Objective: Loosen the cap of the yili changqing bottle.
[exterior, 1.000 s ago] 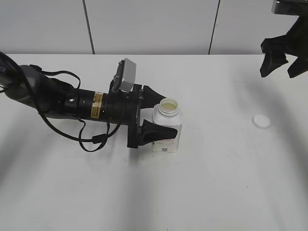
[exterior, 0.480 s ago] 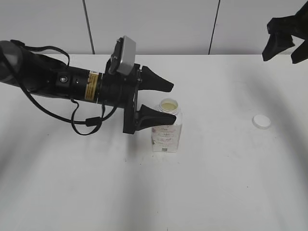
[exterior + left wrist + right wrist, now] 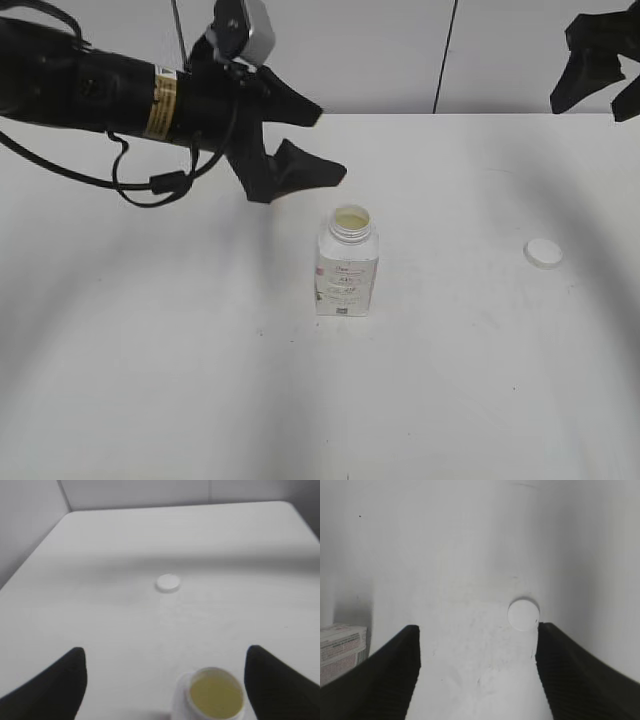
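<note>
Exterior view shows your bottle uncapped, cap lying at its 3 o'clock, so both grippers, left and right, hang spread wide, holding nothing.

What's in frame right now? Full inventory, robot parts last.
yili changqing bottle: 1, white with a pink and dark label, upright near the middle of the table, neck open, pale yellowish contents showing.
cap: 1, white, lying flat on the table to the right of the bottle, apart from it.
table: 1, white, carries the bottle and the cap.
wall panels: pale grey with dark seams, behind the table.
left gripper: 1, black, open, raised above and left of the bottle, holding nothing.
right gripper: 1, black, open, raised at the top right, holding nothing.
</note>
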